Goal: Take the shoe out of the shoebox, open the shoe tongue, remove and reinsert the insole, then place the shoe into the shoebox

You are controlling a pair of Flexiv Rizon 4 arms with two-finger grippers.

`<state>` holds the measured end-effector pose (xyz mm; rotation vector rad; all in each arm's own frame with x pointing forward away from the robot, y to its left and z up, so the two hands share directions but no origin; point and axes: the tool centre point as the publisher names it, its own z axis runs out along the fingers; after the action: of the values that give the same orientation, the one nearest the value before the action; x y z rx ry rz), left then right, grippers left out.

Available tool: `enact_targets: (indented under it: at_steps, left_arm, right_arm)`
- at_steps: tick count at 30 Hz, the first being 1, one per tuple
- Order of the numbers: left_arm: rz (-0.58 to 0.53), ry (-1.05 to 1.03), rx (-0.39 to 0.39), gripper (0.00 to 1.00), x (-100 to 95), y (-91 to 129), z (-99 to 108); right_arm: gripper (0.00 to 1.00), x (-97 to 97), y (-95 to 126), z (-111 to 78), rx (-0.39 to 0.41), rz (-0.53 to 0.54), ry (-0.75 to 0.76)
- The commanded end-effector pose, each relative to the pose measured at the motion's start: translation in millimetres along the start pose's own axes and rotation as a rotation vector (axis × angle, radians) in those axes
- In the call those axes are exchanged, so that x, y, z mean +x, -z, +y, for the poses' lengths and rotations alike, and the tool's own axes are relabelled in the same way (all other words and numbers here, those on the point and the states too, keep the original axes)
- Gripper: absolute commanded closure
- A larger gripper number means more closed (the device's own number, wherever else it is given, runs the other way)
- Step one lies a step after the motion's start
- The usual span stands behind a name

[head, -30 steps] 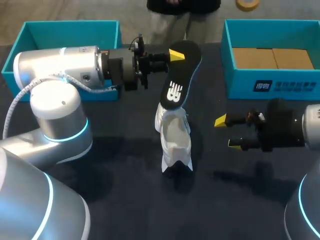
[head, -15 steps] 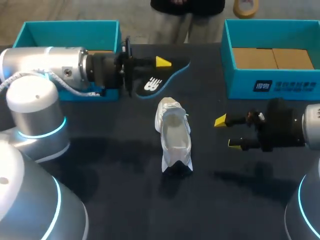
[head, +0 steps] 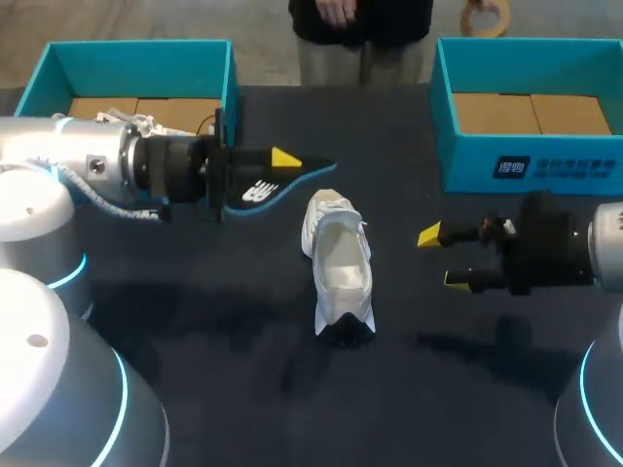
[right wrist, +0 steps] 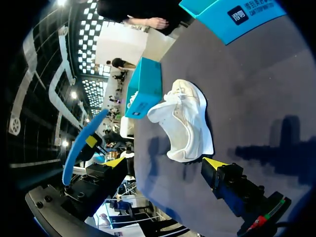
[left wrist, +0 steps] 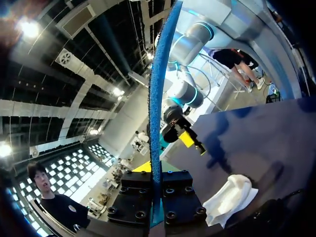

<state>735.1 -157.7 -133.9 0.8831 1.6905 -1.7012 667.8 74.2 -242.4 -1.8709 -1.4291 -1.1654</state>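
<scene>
My left gripper (head: 278, 167) is closed on the insole (head: 310, 179), with both fingers clamping it from opposite sides. The insole sits just in front of the left shoebox (head: 136, 51) and is apart from the shoe (head: 341, 268). The white shoe rests on the bench (head: 243, 331) near its middle, between my two grippers and outside both boxes. My right gripper (head: 443, 258) is open, its fingers spread with nothing between them, beside the shoe and near the right shoebox (head: 526, 161).

White shoe (head: 339, 268), black insole (head: 261, 193) — blue edge, teal shoeboxes (head: 458, 156)
</scene>
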Motion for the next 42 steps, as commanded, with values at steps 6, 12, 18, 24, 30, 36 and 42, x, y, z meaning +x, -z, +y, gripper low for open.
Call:
enact_targets:
  at_steps: [6,12,18,24,30,36,42]
  left_arm:
    - [-0.014,0.022,-0.012,1.0,21.4,18.4,-1.6]
    - [-0.014,0.022,-0.012,1.0,21.4,18.4,-1.6]
    - [-0.014,0.022,-0.012,1.0,21.4,18.4,-1.6]
    - [-0.014,0.022,-0.012,1.0,21.4,18.4,-1.6]
    - [-0.014,0.022,-0.012,1.0,21.4,18.4,-1.6]
    - [-0.014,0.022,-0.012,1.0,21.4,18.4,-1.6]
    - [-0.016,0.04,0.001,1.0,27.4,12.1,4.1]
  right_arm:
    - [0.0,0.5,-0.4,-1.0,-0.003,0.0,-0.001]
    - [0.0,0.5,-0.4,-1.0,-0.003,0.0,-0.001]
    - [0.0,0.5,-0.4,-1.0,-0.003,0.0,-0.001]
    - [0.0,0.5,-0.4,-1.0,-0.003,0.0,-0.001]
    - [0.0,0.5,-0.4,-1.0,-0.003,0.0,-0.001]
    - [0.0,0.5,-0.4,-1.0,-0.003,0.0,-0.001]
    - [0.0,-1.8,-3.3,2.2,-0.002,0.002,-0.001]
